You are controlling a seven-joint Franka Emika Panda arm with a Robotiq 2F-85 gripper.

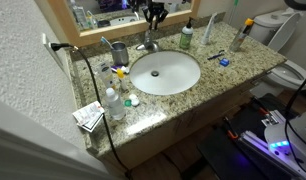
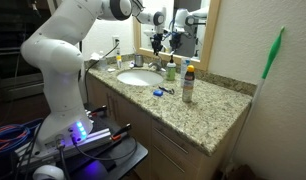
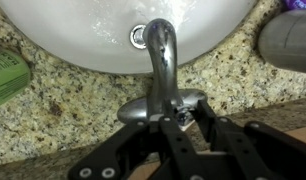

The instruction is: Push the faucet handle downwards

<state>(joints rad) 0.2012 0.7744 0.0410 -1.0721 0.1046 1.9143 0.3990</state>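
Observation:
The small chrome faucet [image 1: 148, 44] stands behind the white oval basin [image 1: 183, 82] on the granite counter. In the wrist view its curved spout [image 3: 161, 55] reaches over the basin [image 3: 53, 35], and the short silvery faucet handle [image 3: 185, 116] shows just at my fingertips. My gripper [image 3: 183, 125] sits directly over the faucet's rear, fingers drawn close together, tips at the handle. In both exterior views the gripper [image 1: 153, 15] [image 2: 158, 40] hangs just above the faucet by the mirror.
A grey metal cup [image 1: 119, 52] [image 3: 288, 40] stands beside the faucet. Bottles [image 1: 186, 38] [image 2: 188, 85], a toothbrush, a clear bottle [image 1: 113, 103] and small items crowd the counter [image 1: 208, 95]. The mirror frame is right behind the gripper. A toilet [image 1: 290, 72] is beside the counter.

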